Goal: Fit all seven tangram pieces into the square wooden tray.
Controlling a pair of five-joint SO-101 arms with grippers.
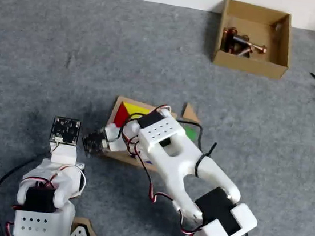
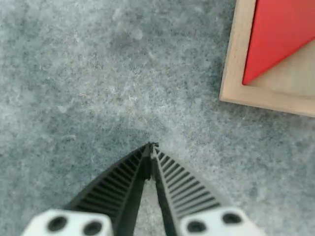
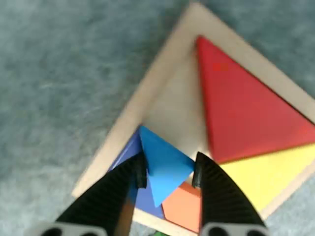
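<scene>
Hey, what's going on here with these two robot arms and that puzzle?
The right hand grips a blue triangle over the wooden tray, at the bare patch beside the red triangle. A yellow piece and an orange piece lie in the tray too. The left hand is shut and empty, above the grey carpet just off the tray's corner.

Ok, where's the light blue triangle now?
In the right wrist view, the light blue triangle is held in the right gripper, over the wooden tray, beside the red triangle and orange piece.
</scene>
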